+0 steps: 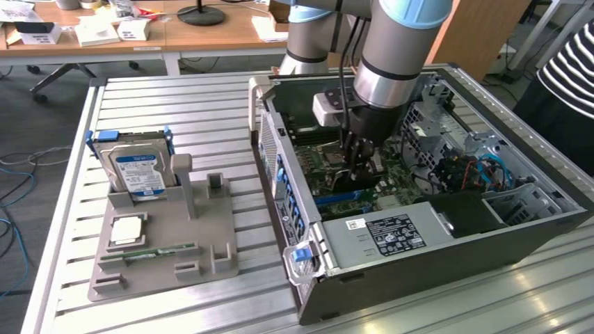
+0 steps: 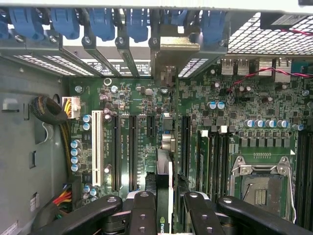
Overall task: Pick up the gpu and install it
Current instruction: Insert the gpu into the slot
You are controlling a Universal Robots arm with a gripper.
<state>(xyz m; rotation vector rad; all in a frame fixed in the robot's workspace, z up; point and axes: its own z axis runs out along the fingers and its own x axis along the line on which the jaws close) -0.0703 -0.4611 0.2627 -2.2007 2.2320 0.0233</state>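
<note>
My gripper point(image 1: 358, 161) is down inside the open computer case point(image 1: 436, 268), over the green motherboard point(image 2: 132, 98). In the wrist view the gripper point(image 2: 165, 218) is shut on the gpu point(image 2: 164, 169), a thin card seen edge-on between the black fingers point(image 2: 142, 210). The card stands over the motherboard's long dark expansion slots point(image 2: 133, 152). Its silver metal bracket point(image 2: 173, 49) reaches the case's rear slot openings with the blue clips point(image 2: 102, 22). In the exterior view the dark card point(image 1: 357, 184) hangs just below the fingers, close to the board.
A grey holder point(image 1: 199, 236) on the slatted table carries a silver blue-labelled hard drive point(image 1: 139, 170), a square chip point(image 1: 125, 232) and a slim green memory stick point(image 1: 149, 255). The power supply point(image 1: 390, 233) fills the case's near side. A person in a striped top point(image 1: 571, 66) stands at the exterior view's right.
</note>
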